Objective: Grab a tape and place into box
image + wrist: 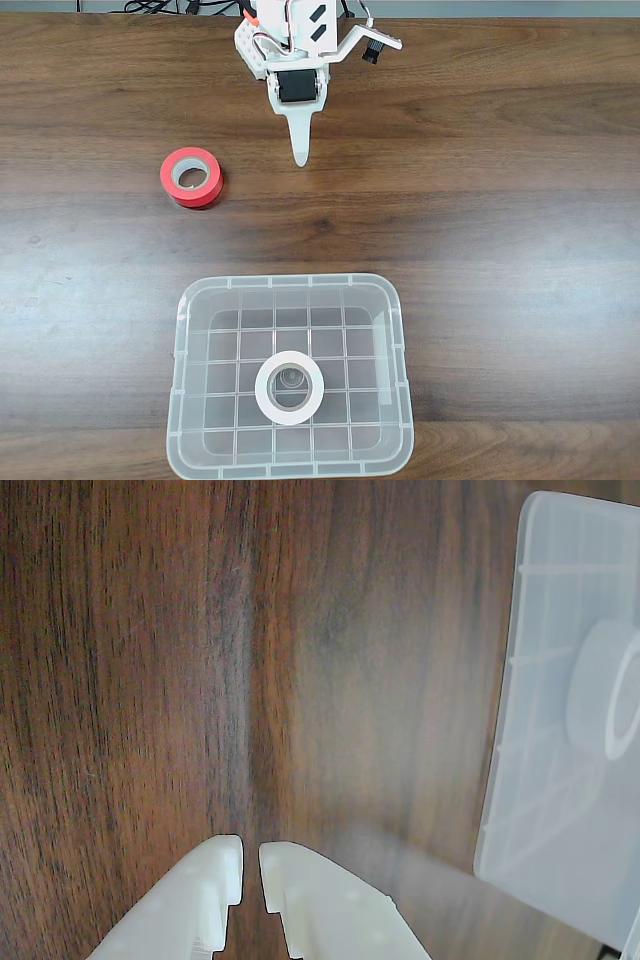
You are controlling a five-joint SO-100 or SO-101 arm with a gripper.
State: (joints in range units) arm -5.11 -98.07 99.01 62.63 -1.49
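The white tape [290, 388] lies flat on the grid bottom of the clear box [188, 360], near the table's front edge in the fixed view. In the wrist view the box [540, 730] fills the right side with the tape [600, 695] seen through its wall. My white gripper [300, 155] hangs at the back of the table, far from the box, fingers pointing down over bare wood. In the wrist view the gripper [250, 860] is shut, with only a thin slit between the fingertips and nothing held.
A red tape roll with a grey core [192, 176] lies on the wooden table [500, 250] to the left of the gripper in the fixed view. Cables run along the back edge behind the arm.
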